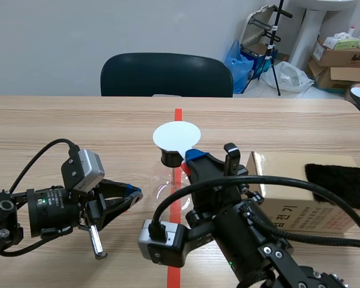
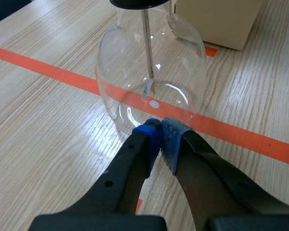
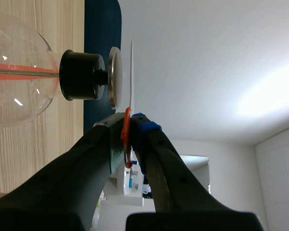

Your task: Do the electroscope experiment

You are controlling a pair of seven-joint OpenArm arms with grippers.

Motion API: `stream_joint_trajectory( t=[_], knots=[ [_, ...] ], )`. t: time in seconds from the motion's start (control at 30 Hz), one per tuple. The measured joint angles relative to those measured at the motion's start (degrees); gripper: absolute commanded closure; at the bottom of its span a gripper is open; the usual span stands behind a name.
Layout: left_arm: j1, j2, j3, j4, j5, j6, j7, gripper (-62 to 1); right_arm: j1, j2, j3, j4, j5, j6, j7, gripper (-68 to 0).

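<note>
The electroscope is a clear glass flask (image 1: 163, 183) (image 2: 149, 62) (image 3: 14, 72) on the red tape line, with a black stopper (image 1: 170, 157) (image 3: 79, 74) and a metal cap plate (image 3: 114, 77). Inside, a rod (image 2: 146, 43) ends in small foil leaves (image 2: 149, 89). My right gripper (image 1: 191, 157) (image 3: 130, 120) is shut on the red handle (image 3: 127, 132) of a thin white disc (image 1: 177, 135) (image 3: 131, 72), which hovers just over the cap plate. My left gripper (image 1: 132, 193) (image 2: 160, 127) is shut on nothing, its tips close to the flask's base.
A cardboard box (image 1: 300, 198) (image 2: 216, 19) stands right of the flask, with a black furry cloth (image 1: 339, 183) on top. A dark chair (image 1: 167, 75) sits behind the table's far edge. Bare wood lies at the left and far side.
</note>
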State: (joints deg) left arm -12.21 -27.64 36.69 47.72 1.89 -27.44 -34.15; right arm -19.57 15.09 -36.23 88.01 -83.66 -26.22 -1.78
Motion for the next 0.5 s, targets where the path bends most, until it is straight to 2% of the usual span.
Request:
stream_joint_trajectory(
  t=[0.27, 0.5],
  knots=[
    [0.0, 0.0, 0.0, 0.0, 0.0, 0.0, 0.0, -3.1, 0.0, 0.0, 0.0, 0.0, 0.0, 0.0, -0.46, -1.0],
    [0.0, 0.0, 0.0, 0.0, 0.0, 0.0, 0.0, -3.2, 0.0, 0.0, 0.0, 0.0, 0.0, -0.02, -8.04, -1.0]
  ],
)
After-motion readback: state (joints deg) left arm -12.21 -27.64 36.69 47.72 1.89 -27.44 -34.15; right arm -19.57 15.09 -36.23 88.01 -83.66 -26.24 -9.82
